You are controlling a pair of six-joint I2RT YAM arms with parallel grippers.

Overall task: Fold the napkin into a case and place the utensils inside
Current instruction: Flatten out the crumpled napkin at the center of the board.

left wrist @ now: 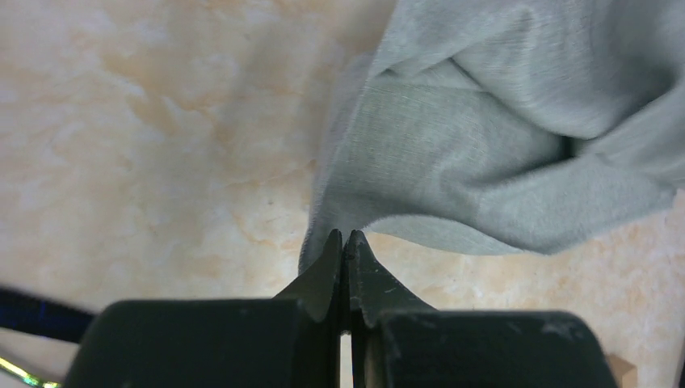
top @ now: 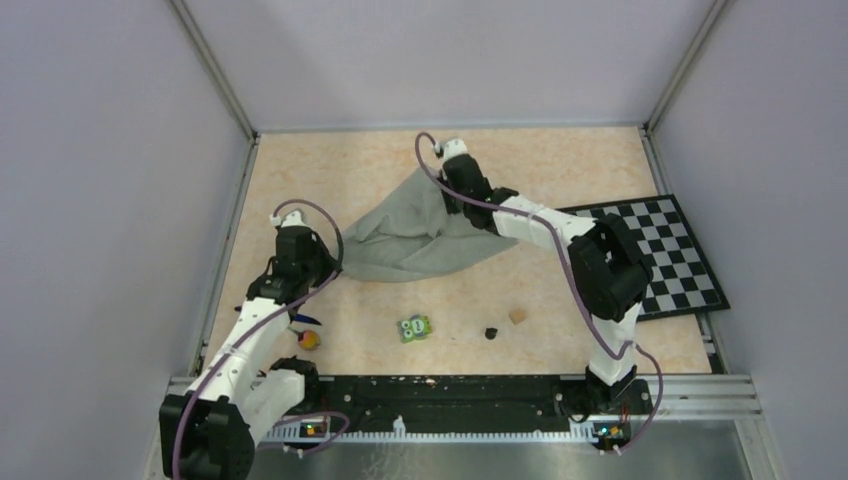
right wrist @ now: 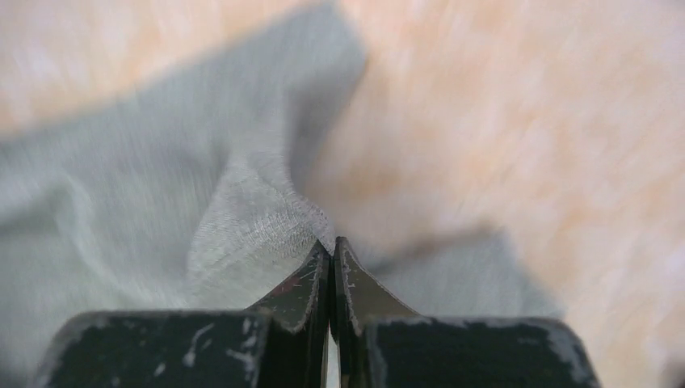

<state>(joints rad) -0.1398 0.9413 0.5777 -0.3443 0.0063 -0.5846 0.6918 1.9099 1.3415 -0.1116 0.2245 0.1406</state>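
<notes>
The grey napkin [top: 410, 238] hangs rumpled between my two grippers over the middle of the table. My left gripper [top: 338, 255] is shut on its left corner; in the left wrist view the jaws [left wrist: 345, 236] pinch the cloth's edge [left wrist: 485, 145]. My right gripper [top: 446, 190] is shut on its far corner; the right wrist view [right wrist: 331, 244] shows the cloth [right wrist: 161, 210] bunched at the tips. The utensils lie near the left arm: the slim dark blue one [top: 300, 320] and the one with a yellow-orange head [top: 310, 339].
A green owl-faced block [top: 415, 328], a small black piece [top: 491, 333] and a tan cube [top: 517, 316] lie on the near part of the table. The checkerboard mat [top: 670, 250] lies at the right, partly under the right arm. Walls enclose three sides.
</notes>
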